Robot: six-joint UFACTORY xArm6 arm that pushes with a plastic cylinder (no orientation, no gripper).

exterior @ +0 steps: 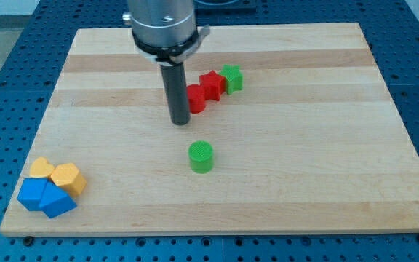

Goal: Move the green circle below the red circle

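Note:
The green circle [201, 156] stands near the middle of the wooden board [304, 175]. The red circle [196, 97] lies above it, partly hidden behind my rod. My tip [180, 121] rests on the board just left of and slightly below the red circle, and above and a little left of the green circle, apart from it. A red star [211, 84] touches the red circle on its upper right, and a green star [231, 78] sits right of the red star.
At the view's bottom left corner a cluster of blocks: two yellow-orange blocks [42, 169] [68, 178] and two blue blocks [31, 193] [56, 201]. The board's edges border a blue perforated table.

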